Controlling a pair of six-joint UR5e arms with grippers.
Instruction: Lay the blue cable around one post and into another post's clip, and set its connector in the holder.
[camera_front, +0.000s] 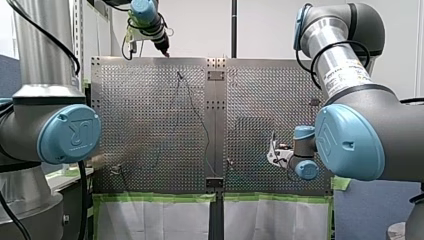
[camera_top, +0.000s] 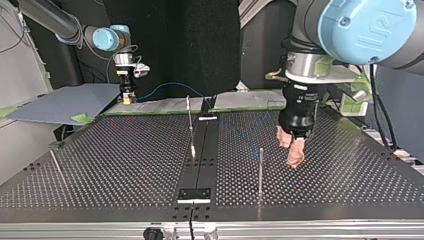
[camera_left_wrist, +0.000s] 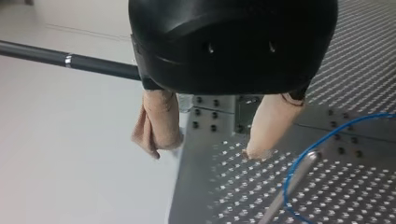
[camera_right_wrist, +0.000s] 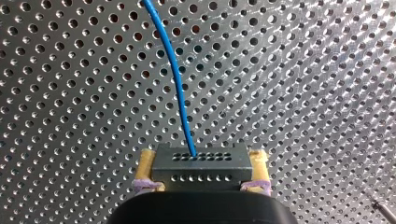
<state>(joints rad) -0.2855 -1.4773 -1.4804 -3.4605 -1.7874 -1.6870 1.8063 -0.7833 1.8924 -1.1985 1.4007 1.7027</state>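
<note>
The perforated table (camera_top: 100, 165) stretched beneath both arms. Above the table, my left gripper (camera_top: 290, 149) hung with its beige fingers spread, holding nothing. My right gripper (camera_right_wrist: 203, 158) pinched the black connector (camera_right_wrist: 201, 169) above the table, and the blue cable (camera_right_wrist: 175, 79) ran from it across the table.

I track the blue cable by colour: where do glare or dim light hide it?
Right wrist view: blue cable vivid against the table. Left wrist view: strong sheen on the table, yet the cable's loop is readable. Front view: it thins to a dark line on glinting metal. Top view: dark table, cable faint over it but readable beyond its far edge.
</note>
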